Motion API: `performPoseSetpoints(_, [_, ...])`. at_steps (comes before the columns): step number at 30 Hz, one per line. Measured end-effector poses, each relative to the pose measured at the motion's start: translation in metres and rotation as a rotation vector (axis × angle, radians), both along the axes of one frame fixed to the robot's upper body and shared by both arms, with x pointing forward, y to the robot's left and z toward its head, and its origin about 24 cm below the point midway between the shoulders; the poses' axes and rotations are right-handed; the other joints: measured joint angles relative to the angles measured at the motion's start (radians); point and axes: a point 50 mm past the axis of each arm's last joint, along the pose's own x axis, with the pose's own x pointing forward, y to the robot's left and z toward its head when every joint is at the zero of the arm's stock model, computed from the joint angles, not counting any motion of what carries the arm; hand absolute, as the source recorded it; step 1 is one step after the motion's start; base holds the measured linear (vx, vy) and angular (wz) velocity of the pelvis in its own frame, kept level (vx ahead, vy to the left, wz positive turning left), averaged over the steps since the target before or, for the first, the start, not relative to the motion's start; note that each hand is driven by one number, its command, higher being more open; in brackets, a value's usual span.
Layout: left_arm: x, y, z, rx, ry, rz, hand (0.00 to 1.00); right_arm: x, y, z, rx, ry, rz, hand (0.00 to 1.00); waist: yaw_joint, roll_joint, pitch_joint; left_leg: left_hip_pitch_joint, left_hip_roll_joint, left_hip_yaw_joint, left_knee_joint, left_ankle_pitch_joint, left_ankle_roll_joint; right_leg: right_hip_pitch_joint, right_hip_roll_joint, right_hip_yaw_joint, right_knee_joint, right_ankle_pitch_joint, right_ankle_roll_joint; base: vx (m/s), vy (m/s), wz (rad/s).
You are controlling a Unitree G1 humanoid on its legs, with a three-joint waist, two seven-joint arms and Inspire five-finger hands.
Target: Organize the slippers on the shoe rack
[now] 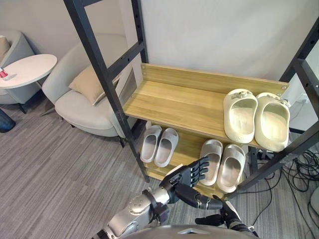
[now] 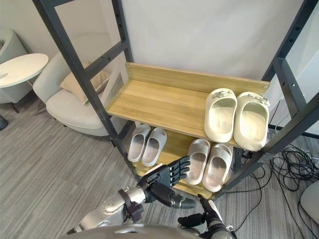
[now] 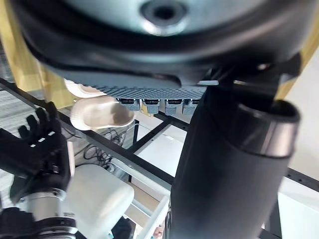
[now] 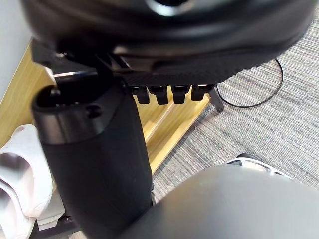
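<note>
Cream slippers [image 1: 255, 118], wooden shoe rack [image 1: 174, 102]

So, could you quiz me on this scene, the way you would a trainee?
1. How many pairs of slippers sit on the lower shelf?
2. True or false: the left hand holds a slipper.
3. Where on the upper shelf is the cream pair? A left end, B middle, C right end.
Key: 1 two, a grey pair and a beige pair; 2 false, it is open and empty; 3 C.
</note>
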Motion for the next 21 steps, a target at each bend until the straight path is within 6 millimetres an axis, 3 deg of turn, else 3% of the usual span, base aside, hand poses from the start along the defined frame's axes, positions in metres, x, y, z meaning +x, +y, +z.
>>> performPoseSetpoints(5, [-0.001,0.024,-0.030,0.180,0.029,0.049,1.00,0.001,0.005,-0.001,0.014,0.000,0.008,1.00,0.000,-0.021,-0.003,0.001,0.002,0.001,-0.002,-0.002,-0.002,0.007,0.006,0.001,-0.015,0.003,-0.001,0.00,0.000,0.00])
performPoseSetpoints(11, [-0.003,0.053,-0.068,0.420,0.099,0.190,1.00,0.001,0.006,-0.001,0.021,-0.001,0.003,1.00,0.000,-0.022,-0.001,-0.001,0.005,0.005,-0.004,-0.004,-0.005,0.003,0.010,0.006,-0.019,0.004,-0.001,0.01,0.002,-0.01])
performPoseSetpoints(18, [-0.015,0.097,-0.101,0.660,0.225,0.404,1.00,0.002,0.007,-0.002,0.028,-0.004,-0.051,1.00,0.001,-0.035,0.009,0.000,0.010,0.025,-0.005,-0.009,-0.010,-0.006,0.020,0.027,-0.019,0.004,-0.003,0.02,0.008,-0.09])
performPoseSetpoints(21, [-0.021,0.109,-0.106,0.724,0.250,0.445,1.00,0.002,0.007,-0.003,0.027,-0.003,-0.072,1.00,0.001,-0.042,0.015,0.000,0.012,0.028,-0.005,-0.011,-0.011,-0.007,0.021,0.029,-0.019,0.004,-0.003,0.01,0.005,-0.01])
